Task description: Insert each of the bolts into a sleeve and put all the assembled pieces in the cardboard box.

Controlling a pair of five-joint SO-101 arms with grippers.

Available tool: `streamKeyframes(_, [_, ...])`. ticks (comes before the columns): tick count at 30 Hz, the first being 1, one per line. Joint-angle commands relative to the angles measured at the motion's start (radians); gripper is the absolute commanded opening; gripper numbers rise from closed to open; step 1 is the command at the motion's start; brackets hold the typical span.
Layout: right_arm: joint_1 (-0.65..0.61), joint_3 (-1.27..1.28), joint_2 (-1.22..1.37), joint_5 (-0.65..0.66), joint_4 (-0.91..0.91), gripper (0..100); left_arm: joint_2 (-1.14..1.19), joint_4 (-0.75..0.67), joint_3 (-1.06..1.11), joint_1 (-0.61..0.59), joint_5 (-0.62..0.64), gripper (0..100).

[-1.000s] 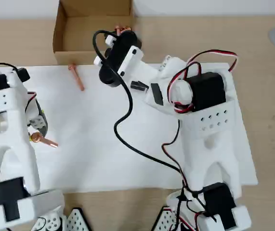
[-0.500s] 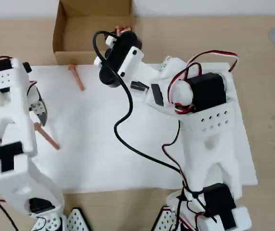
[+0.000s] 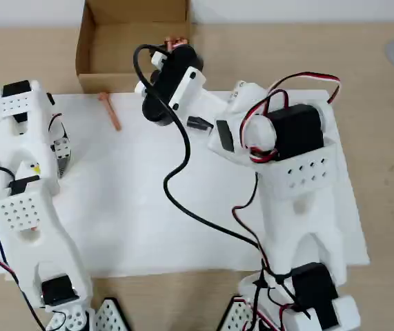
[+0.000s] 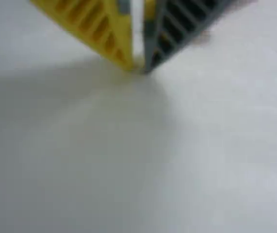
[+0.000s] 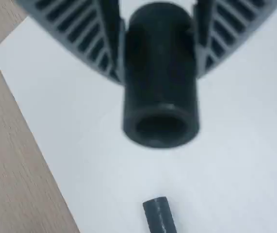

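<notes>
Sleeve (image 5: pixel 160 102) clamped in right hand (image 5: pixel 160 73) — second sleeve (image 5: pixel 159 217) cut off at view's edge.

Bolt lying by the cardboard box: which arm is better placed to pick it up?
Probably left. The right pincer is busy, shut on a black sleeve. The left pincer shows nothing between its tips, and the bolt lies on its half of the white sheet.

R gripper (image 5: pixel 160 75) fingers are flanking sleeve (image 5: pixel 160 97), w/ sleeve end poking past tips. 2nd sleeve (image 5: pixel 158 213) is lying on sheet (image 5: pixel 235 160) beyond those tips, apart. L gripper (image 4: pixel 139 68) tips are meeting just over sheet. A bolt (image 3: pixel 110 110) is lying on sheet, apart from L fingers, just before cardboard box (image 3: pixel 134 83).
</notes>
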Motion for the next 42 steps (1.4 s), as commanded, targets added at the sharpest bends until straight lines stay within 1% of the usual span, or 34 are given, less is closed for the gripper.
streamKeyframes(1, [-0.004,0.008,-0.042,-0.011,0.014,1.1,-0.001,-0.015,-0.044,0.005,0.018,2])
streamKeyframes(4, [-0.004,0.041,-0.044,-0.011,0.014,1.1,-0.048,0.006,-0.055,0.006,0.002,2])
streamKeyframes(7, [-0.004,0.051,-0.044,-0.011,0.014,1.1,-0.160,0.026,-0.048,0.005,-0.055,8])
streamKeyframes(9, [-0.004,0.048,-0.044,-0.012,0.014,1.1,-0.254,0.037,-0.035,-0.020,-0.081,11])
streamKeyframes(11, [-0.004,0.048,-0.044,-0.012,0.014,1.1,-0.343,0.049,-0.018,-0.051,-0.110,12])
streamKeyframes(14, [-0.004,0.048,-0.044,-0.012,0.014,1.1,-0.479,0.057,0.066,-0.094,-0.176,12])
streamKeyframes(18, [-0.004,0.048,-0.044,-0.032,0.014,1.1,-0.647,0.052,0.255,-0.153,-0.311,12])
streamKeyframes(20, [-0.004,0.048,-0.044,-0.040,0.014,1.1,-0.707,0.018,0.347,-0.181,-0.370,12])
streamKeyframes(23, [-0.007,0.048,-0.044,-0.040,0.014,1.1,-0.763,-0.040,0.471,-0.184,-0.454,12])
streamKeyframes(26, [-0.007,0.048,-0.044,-0.040,0.014,1.1,-0.792,-0.110,0.578,-0.187,-0.485,12])
streamKeyframes(31, [-0.007,0.048,-0.044,-0.040,0.014,1.1,-0.799,-0.183,0.721,-0.193,-0.583,12])
streamKeyframes(36, [-0.007,0.048,-0.044,-0.040,0.014,1.1,-0.794,-0.264,0.790,-0.204,-0.637,12])
streamKeyframes(39, [-0.005,0.051,-0.044,-0.040,0.014,1.1,-0.794,-0.339,0.835,-0.206,-0.654,12])
streamKeyframes(42, [-0.005,0.053,-0.044,-0.040,0.014,1.1,-0.794,-0.373,0.864,-0.203,-0.678,12])
